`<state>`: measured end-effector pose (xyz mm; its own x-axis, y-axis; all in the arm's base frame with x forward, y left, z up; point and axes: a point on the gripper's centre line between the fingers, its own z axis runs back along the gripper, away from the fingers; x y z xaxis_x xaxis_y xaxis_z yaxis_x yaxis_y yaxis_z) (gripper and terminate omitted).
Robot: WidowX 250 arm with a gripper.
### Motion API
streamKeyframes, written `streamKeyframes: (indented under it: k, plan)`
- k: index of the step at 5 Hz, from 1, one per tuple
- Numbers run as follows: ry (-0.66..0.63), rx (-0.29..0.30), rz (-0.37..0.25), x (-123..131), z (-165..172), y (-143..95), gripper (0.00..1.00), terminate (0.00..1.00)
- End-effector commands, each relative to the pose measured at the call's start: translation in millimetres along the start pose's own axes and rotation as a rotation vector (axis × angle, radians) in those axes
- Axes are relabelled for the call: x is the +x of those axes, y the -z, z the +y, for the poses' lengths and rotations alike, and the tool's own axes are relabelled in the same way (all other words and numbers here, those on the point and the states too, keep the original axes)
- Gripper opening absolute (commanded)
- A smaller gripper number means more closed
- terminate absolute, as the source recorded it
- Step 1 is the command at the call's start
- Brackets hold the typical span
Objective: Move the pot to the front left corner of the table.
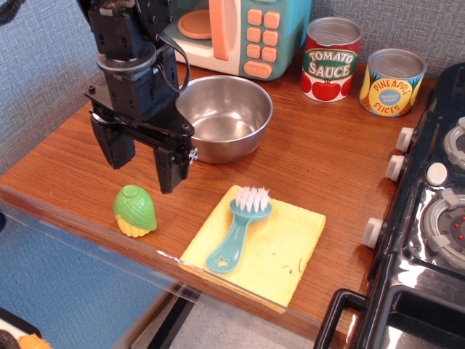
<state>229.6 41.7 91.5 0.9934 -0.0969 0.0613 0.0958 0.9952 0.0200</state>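
The pot [225,116] is a round shiny steel bowl standing upright and empty at the back middle of the brown wooden table [327,174]. My black gripper [142,169] hangs in front of and to the left of the pot, its two fingers pointing down and spread apart with nothing between them. The right finger [171,169] is close to the pot's front left rim; I cannot tell if it touches. The gripper tips hover well above the tabletop, behind a green toy.
A green and yellow toy corn [134,211] lies near the front left edge. A teal brush [238,227] lies on a yellow cloth [261,251]. Tomato sauce can [330,59], pineapple can [392,82], toy microwave [232,33] at the back. Black toy stove [429,218] on the right.
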Motion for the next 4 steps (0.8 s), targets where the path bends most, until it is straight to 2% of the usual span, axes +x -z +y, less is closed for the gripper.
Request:
streamKeyframes:
  k: [1,4]
  plan:
    - [0.0,0.0,0.0,0,0,0,1.0,0.0]
    - [0.007,-0.012,-0.081,90,-20,-11,1.0,0.0]
